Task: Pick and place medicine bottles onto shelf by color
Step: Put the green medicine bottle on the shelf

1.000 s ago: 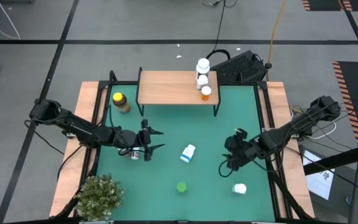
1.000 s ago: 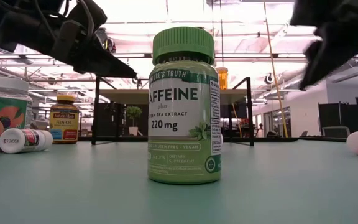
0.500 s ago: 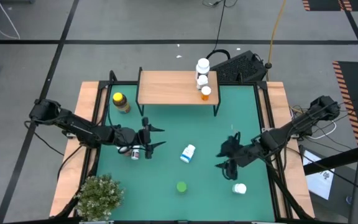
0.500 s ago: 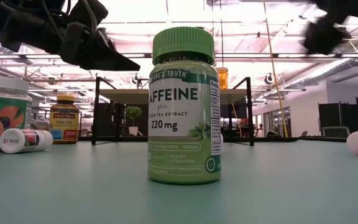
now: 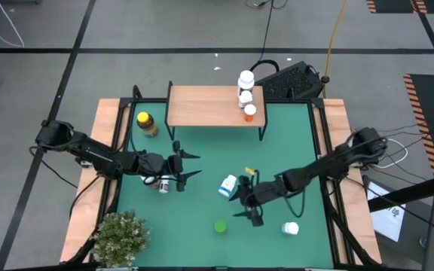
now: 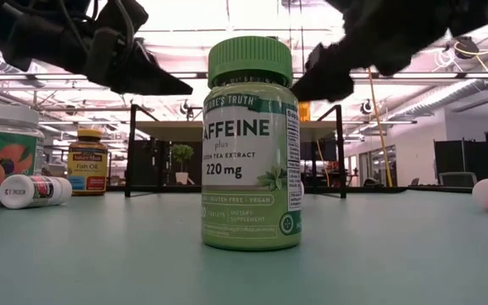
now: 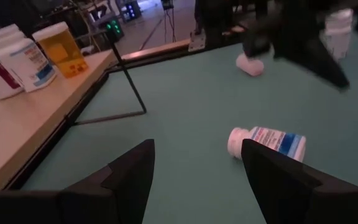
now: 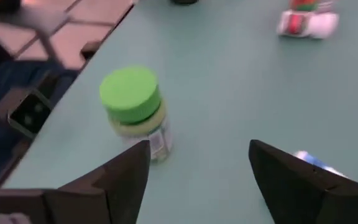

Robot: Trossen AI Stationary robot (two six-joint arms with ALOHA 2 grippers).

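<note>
High view first: the green mat (image 5: 202, 162) fills the table, with the shelf (image 5: 206, 105) along its far edge. 3 bottles crowd the shelf's right end, 2 white ones (image 5: 245, 84) and an orange one (image 5: 249, 111).

Both arms are out over the mat. The right gripper (image 5: 249, 197) hangs near the middle, fingers spread wide and empty, with the green bottle (image 5: 220, 226) upright just beside it and the blue-white bottle (image 5: 228, 185) lying on its side close on the other flank. The left gripper (image 5: 181, 168) hovers over the left half, jaws apart too, holding nothing, with a small toppled white bottle (image 5: 163, 183) right beside it.

Farther off, an amber bottle (image 5: 147, 124) stands left of the shelf, and 1 more white bottle (image 5: 290, 228) lies near the right front.

My worry is the right gripper. If it drops for the green bottle off-centre, 1 finger could clip the cap and tip it. A wide sweep could also nudge the blue-white bottle and set it rolling. The shelf's right end is packed, so a careless placement there might knock those 3 over.
</note>
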